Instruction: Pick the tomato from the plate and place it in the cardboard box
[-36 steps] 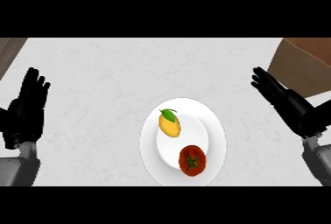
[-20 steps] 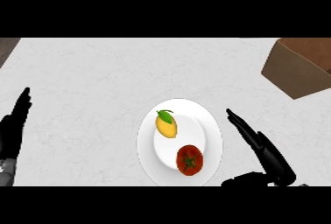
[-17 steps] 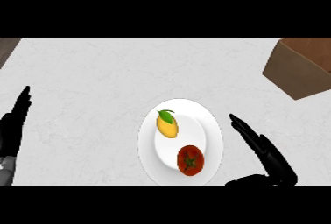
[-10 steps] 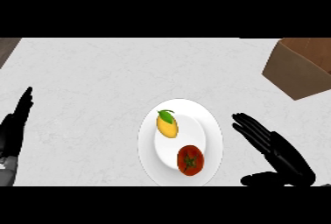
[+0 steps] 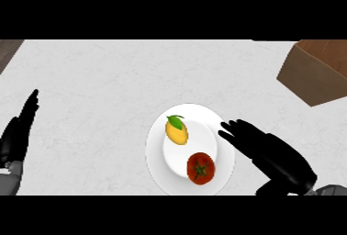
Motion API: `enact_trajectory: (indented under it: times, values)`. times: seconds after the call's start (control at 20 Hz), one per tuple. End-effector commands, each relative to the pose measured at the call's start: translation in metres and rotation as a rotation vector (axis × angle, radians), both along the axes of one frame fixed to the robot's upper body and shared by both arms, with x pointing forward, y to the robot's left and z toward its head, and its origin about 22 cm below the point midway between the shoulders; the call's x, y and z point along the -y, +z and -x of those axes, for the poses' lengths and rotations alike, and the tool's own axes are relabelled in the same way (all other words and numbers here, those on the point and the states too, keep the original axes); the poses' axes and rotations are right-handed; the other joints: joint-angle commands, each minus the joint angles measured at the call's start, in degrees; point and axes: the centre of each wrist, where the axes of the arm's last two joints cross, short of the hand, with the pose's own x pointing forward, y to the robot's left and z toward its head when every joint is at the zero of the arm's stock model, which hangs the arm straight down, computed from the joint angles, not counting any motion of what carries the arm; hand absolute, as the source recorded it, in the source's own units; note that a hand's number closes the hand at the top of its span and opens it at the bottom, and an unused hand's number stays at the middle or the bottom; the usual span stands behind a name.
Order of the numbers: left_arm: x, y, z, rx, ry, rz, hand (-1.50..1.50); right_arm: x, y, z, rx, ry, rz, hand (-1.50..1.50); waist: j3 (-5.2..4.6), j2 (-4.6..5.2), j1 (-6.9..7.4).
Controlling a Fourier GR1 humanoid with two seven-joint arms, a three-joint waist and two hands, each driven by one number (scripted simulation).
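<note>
You have the white plate (image 5: 157,156) sitting low in the middle of the head view, its near rim close to the lower edge of what you can see. The tomato (image 5: 200,168) lies on the plate's near right part, stem side up, and a yellow fruit with a green leaf (image 5: 177,130) lies above it toward the far left part; the two are apart, with bare plate between them.

Your right hand (image 5: 267,153) comes in from the lower right with fingers straight and spread, holding nothing. Its fingertips (image 5: 227,131) reach the plate's right rim, level with the yellow fruit; the tomato is just beside the hand, to its left, untouched.

Your left hand (image 5: 19,135) stands at the left edge, fingers straight and pointing up, open and holding nothing, well apart from the plate.

The cardboard box (image 5: 317,71) is in the upper right corner, cut off by the right edge, well apart from the plate. Between box and plate you have a broad stretch of bare counter (image 5: 102,78). The counter is pale and faintly marbled; a dark strip (image 5: 8,48) shows at its upper left corner
</note>
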Motion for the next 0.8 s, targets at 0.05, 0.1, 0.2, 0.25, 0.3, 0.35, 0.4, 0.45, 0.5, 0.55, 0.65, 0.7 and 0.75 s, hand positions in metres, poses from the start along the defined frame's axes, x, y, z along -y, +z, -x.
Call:
enact_trajectory:
  times: [0.05,0.1,0.2,0.25,0.3,0.35,0.4,0.45,0.5,0.55,0.65,0.7,0.75]
  values:
    - [-0.017,0.010,0.004,-0.007,0.001,-0.001,0.00,-0.047,0.026,-0.007,-0.060,-0.013,0.135,-1.50,0.09,0.08,0.56]
    - [0.005,0.003,-0.004,-0.002,0.015,0.002,0.00,-0.058,0.013,-0.003,-0.083,-0.018,0.152,-1.50,0.12,0.13,0.26]
    - [-0.015,-0.001,0.001,-0.005,-0.012,0.013,0.00,-0.061,0.017,-0.003,-0.108,-0.022,0.176,-1.50,0.11,0.14,0.07]
    - [0.012,0.004,-0.007,-0.009,-0.009,0.016,0.00,-0.078,0.007,0.004,-0.075,-0.028,0.189,-1.50,0.15,0.11,0.05]
    - [-0.004,-0.003,-0.005,-0.002,-0.010,0.001,0.00,-0.070,0.007,-0.012,-0.088,-0.035,0.205,-1.50,0.14,0.17,0.06]
    - [0.005,-0.004,0.002,-0.003,0.000,0.015,0.00,-0.072,0.021,-0.008,-0.084,-0.075,0.203,-1.50,0.15,0.08,0.05]
    - [0.002,-0.004,-0.008,-0.003,-0.004,-0.002,0.00,-0.066,0.008,-0.018,-0.094,-0.057,0.198,-1.50,0.16,0.15,-0.04]
    - [0.013,0.015,-0.005,0.009,-0.005,0.017,0.00,-0.087,0.005,0.004,-0.081,-0.046,0.209,-1.50,0.17,0.05,0.07]
    - [-0.013,0.008,-0.003,-0.014,0.004,0.014,0.00,-0.076,-0.001,-0.013,-0.095,-0.041,0.224,-1.50,0.16,0.13,0.06]
    - [-0.013,0.001,0.006,0.005,0.003,0.003,0.00,-0.093,-0.003,-0.003,-0.075,-0.038,0.193,-1.50,0.16,0.11,0.10]
    - [-0.014,0.007,-0.010,-0.006,0.017,0.023,0.00,-0.084,0.003,-0.015,-0.099,-0.038,0.214,-1.50,0.16,0.14,-0.08]
    - [0.008,-0.003,0.023,0.012,-0.003,-0.007,0.00,-0.081,-0.011,-0.011,-0.091,-0.049,0.212,-1.50,0.18,0.06,0.27]
    - [-0.005,0.006,0.001,-0.012,0.003,0.017,0.00,-0.105,-0.004,-0.026,-0.102,-0.050,0.214,-1.50,0.16,0.15,0.15]
